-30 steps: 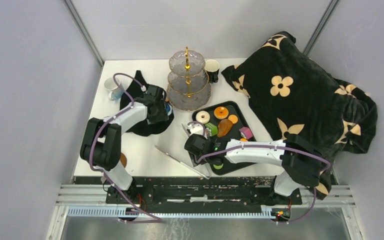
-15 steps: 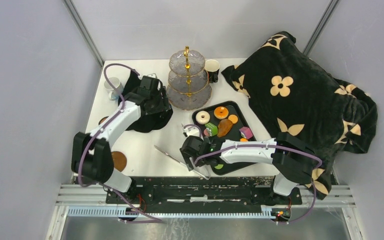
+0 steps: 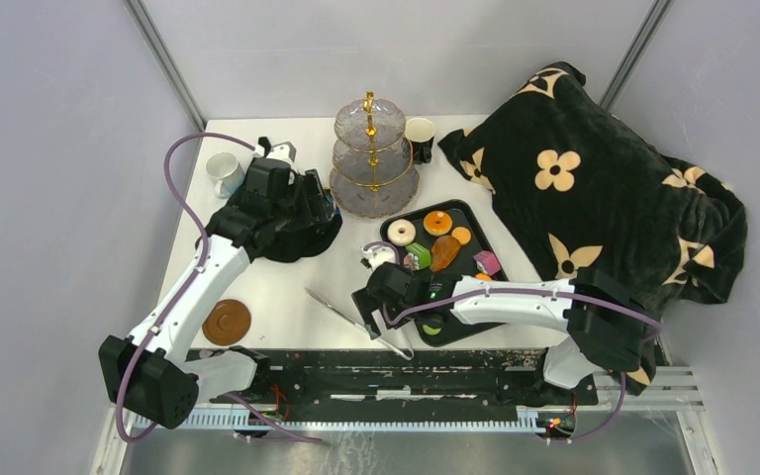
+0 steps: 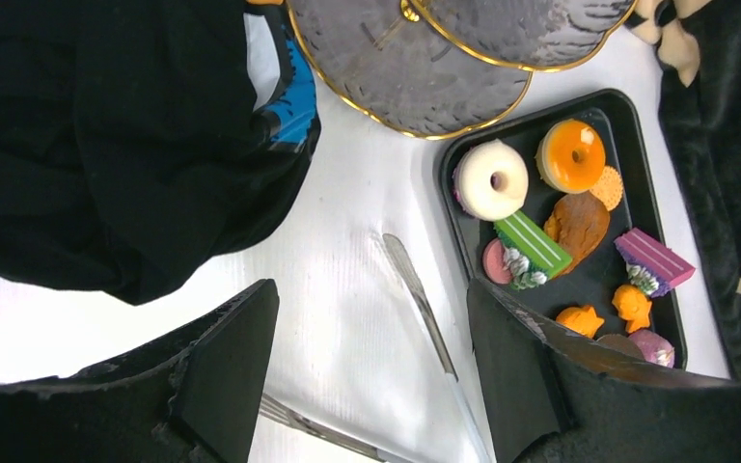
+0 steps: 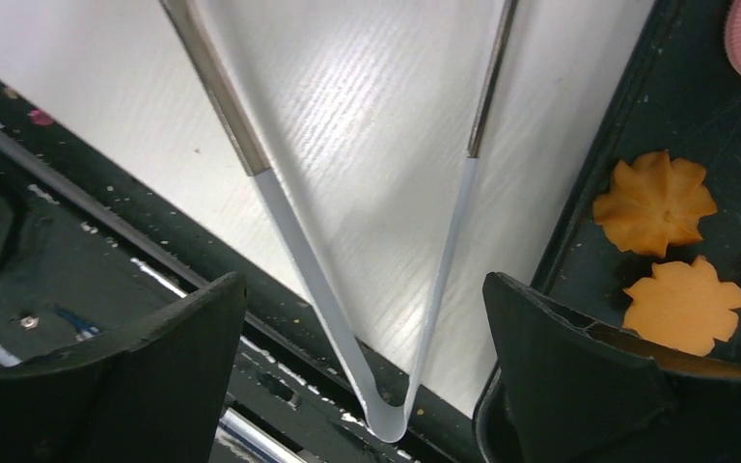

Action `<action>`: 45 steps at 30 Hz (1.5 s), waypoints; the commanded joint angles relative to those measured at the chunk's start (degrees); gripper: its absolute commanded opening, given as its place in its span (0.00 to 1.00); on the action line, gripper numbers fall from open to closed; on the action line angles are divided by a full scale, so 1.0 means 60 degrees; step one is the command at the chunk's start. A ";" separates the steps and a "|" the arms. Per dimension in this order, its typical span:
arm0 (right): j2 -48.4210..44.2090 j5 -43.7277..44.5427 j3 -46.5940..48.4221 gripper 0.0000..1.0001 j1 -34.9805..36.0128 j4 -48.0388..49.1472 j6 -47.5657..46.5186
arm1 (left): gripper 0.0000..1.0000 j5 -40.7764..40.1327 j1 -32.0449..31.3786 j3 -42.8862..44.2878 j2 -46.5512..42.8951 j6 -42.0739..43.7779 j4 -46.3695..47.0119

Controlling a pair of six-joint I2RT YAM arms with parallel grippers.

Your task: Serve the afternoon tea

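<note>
Its wrist view shows the right gripper [image 5: 362,323] spread over the tongs' [image 5: 294,231] joined end beside the tray [image 5: 627,125]; left gripper [image 4: 371,333] gapes empty.

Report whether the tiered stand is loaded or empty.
Empty: the stand has bare plates; the treats lie on the black tray.

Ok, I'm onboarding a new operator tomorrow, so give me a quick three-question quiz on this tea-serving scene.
1. True or false: the three-tier stand holds no treats yet.
2. Where do the tongs lie? A on the stand's top tier; B on the white table beside the black tray; C inside the tray.
3. Is the right tool open or shut?

Key: 1 true; 2 B; 3 open, with the tongs lying between its fingers, ungripped.
</note>
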 commanded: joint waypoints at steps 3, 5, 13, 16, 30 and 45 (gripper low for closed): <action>-0.0131 -0.0361 -0.0121 1.00 0.0142 0.0851 -0.0425 | 0.85 0.0425 0.0002 -0.0300 -0.0291 0.0076 0.0002; 0.0154 0.0013 -0.0033 0.99 0.0321 0.0735 -0.0534 | 0.93 0.0461 0.0011 -0.0294 -0.0328 0.0105 0.0036; 0.1026 0.0780 -0.0020 0.99 0.0732 0.0935 -0.0820 | 0.99 0.0422 0.0004 -0.0325 -0.0446 0.0121 0.0091; 0.1367 0.0910 -0.0011 0.99 0.0823 0.1151 -0.0849 | 0.99 0.0365 0.0002 -0.0369 -0.0452 0.0150 0.0092; 0.1998 0.2004 -0.0396 0.81 0.0838 0.2309 0.0139 | 0.99 0.0384 0.0002 -0.0739 -0.0567 0.0033 0.0124; 0.1011 0.1001 0.0425 0.19 0.0826 0.1115 -0.1045 | 0.99 -0.0097 0.0018 0.1072 -0.0582 0.0892 -0.0910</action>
